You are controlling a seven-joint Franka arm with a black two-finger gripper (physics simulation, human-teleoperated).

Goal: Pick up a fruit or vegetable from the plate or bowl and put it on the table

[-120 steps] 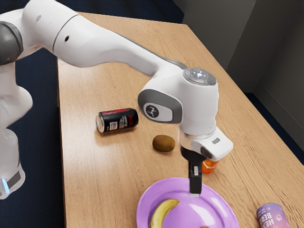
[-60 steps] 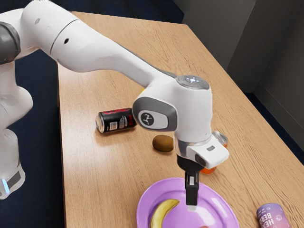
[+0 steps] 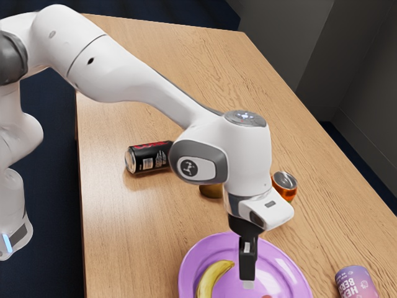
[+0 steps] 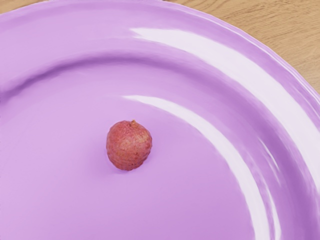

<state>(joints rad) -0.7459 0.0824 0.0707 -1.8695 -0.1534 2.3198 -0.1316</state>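
Step in hand: the gripper (image 3: 248, 284) is hanging over the plate (image 3: 191, 262) and, in my judgement, is approaching the lychee (image 4: 129, 145). The lychee is lying unheld on the plate's floor, inside the rim; the banana (image 3: 214, 279) is sharing the plate. Whether the jaws are standing parted or closed, I cannot tell.

The next move is calling for centring over the lychee, descending with jaws parted and closing on its sides; a round skin is risking a roll. The table (image 3: 146, 233) is awaiting it.

Against the earlier frame, the gripper is sitting lower, the orange can (image 3: 286, 184) is showing more fully and the arm (image 3: 133, 74) is covering more of the kiwi (image 3: 211, 191). The banana is keeping its place.
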